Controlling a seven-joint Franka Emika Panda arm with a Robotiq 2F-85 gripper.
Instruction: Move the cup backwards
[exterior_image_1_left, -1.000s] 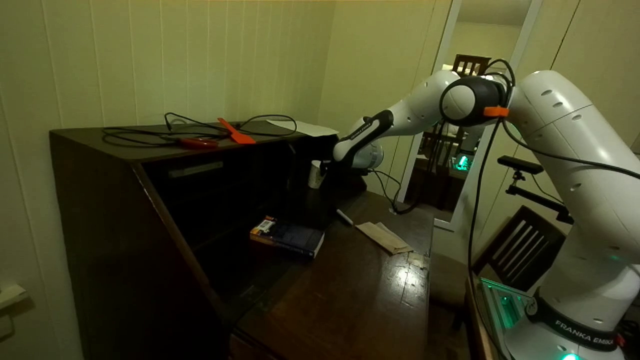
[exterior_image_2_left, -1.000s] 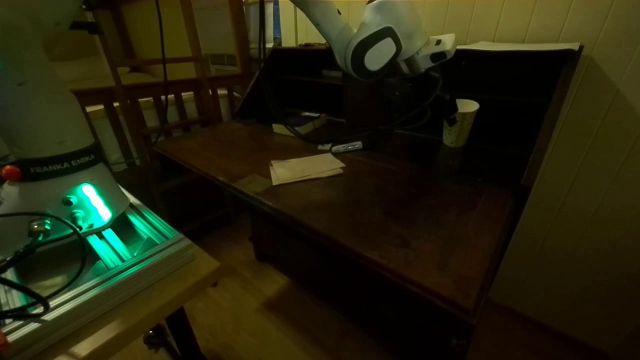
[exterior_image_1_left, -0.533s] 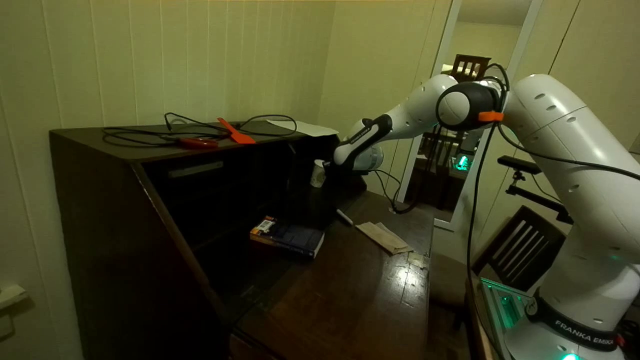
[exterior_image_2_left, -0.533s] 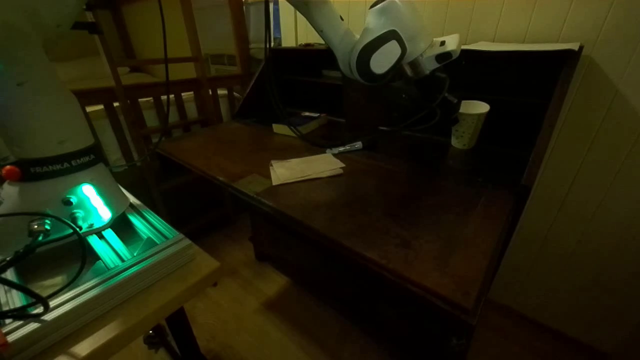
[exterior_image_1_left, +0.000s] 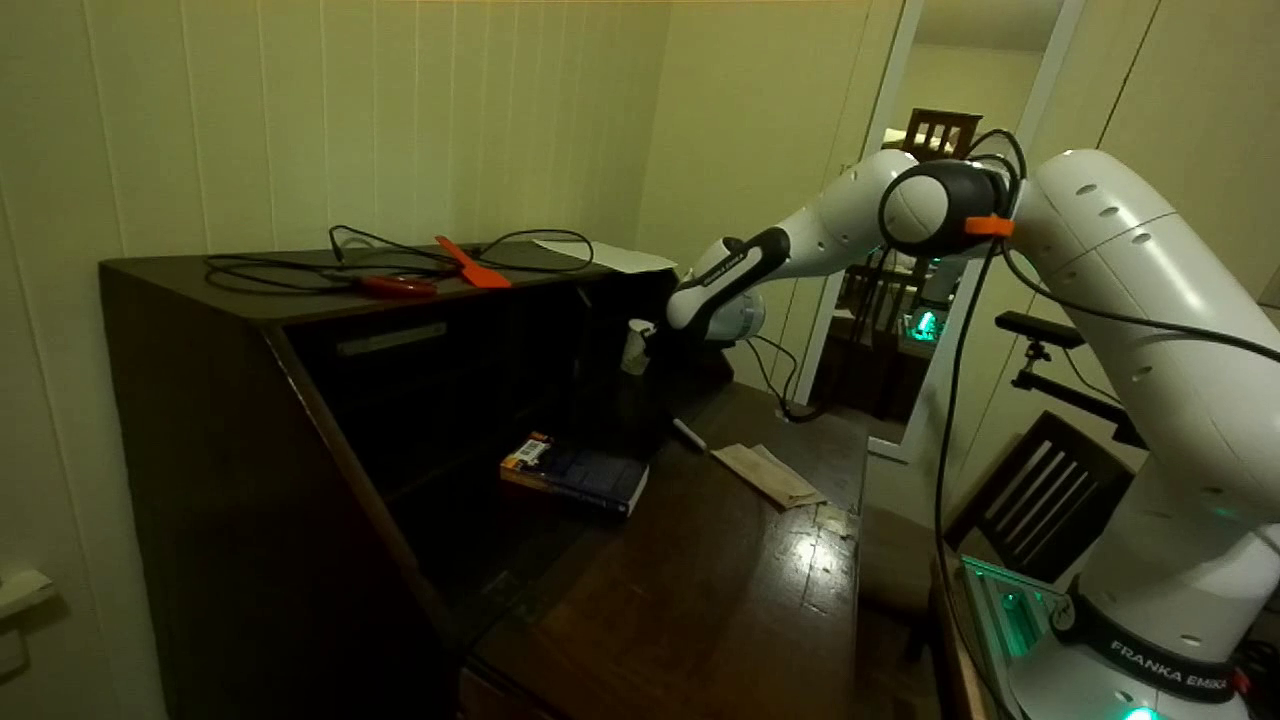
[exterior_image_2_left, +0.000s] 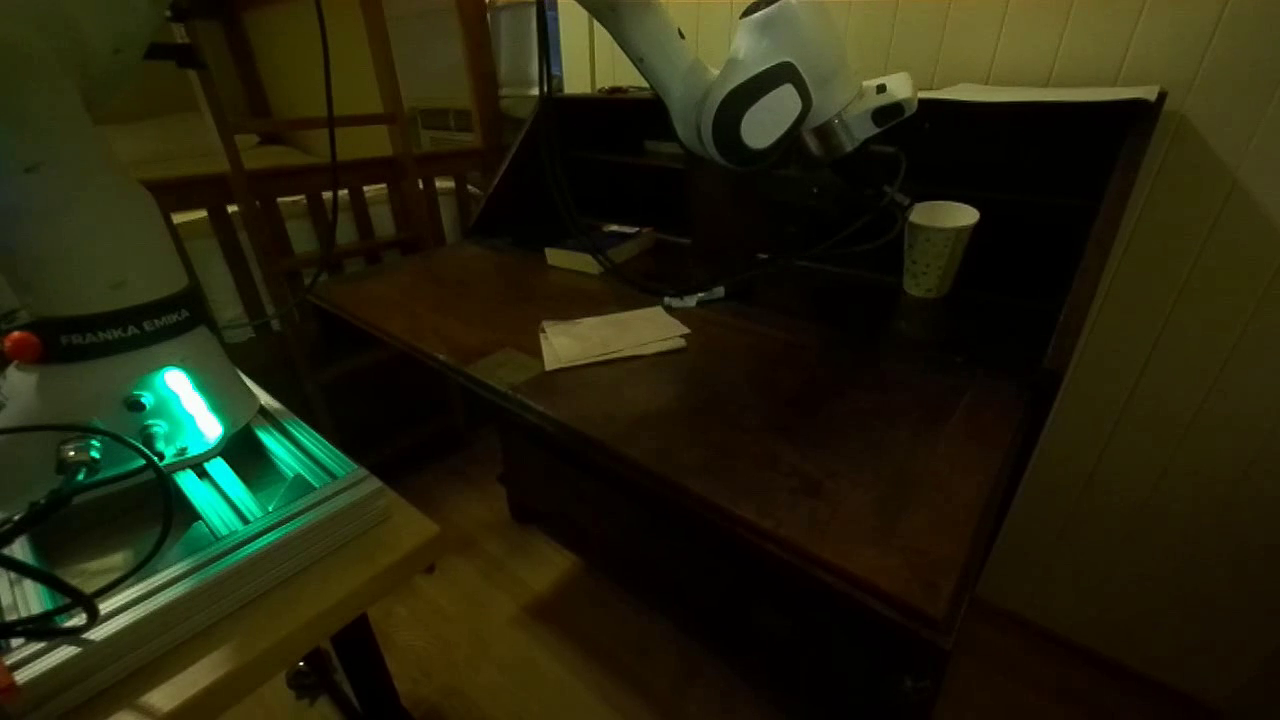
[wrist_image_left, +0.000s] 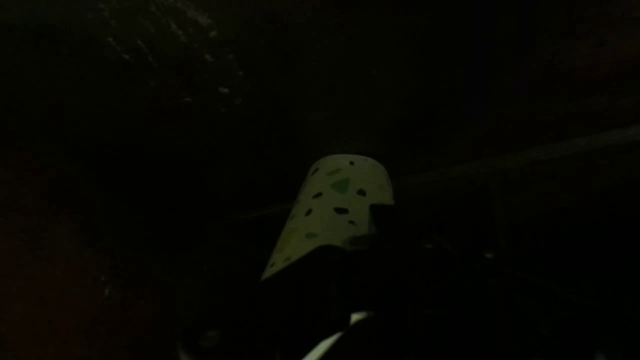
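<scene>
A white, slightly tapered cup with dark and green specks stands upright inside the desk's shelved back, seen in both exterior views (exterior_image_1_left: 636, 350) (exterior_image_2_left: 940, 250). In the wrist view the cup (wrist_image_left: 340, 200) fills the middle, and the dark silhouette of my gripper (wrist_image_left: 362, 237) covers its lower part and one edge. My gripper is shut and sits right against or just beside the cup; the dark picture does not show whether they touch. Nothing can be made out between the fingers. In an exterior view the gripper (exterior_image_1_left: 656, 342) is a dark shape at the cup's right side.
On the dark desk (exterior_image_2_left: 760, 430) lie a blue book (exterior_image_1_left: 575, 473), a marker (exterior_image_1_left: 690, 434) and a folded brown paper (exterior_image_1_left: 768, 475). Cables, an orange spatula (exterior_image_1_left: 475, 264) and a white sheet (exterior_image_1_left: 607, 256) rest on the top. A cable (exterior_image_2_left: 850, 235) hangs by the wrist.
My gripper has gone from partly open to shut. The cup has shifted slightly to the right in both exterior views, and the dark finger earlier in front of it has drawn away from its face.
</scene>
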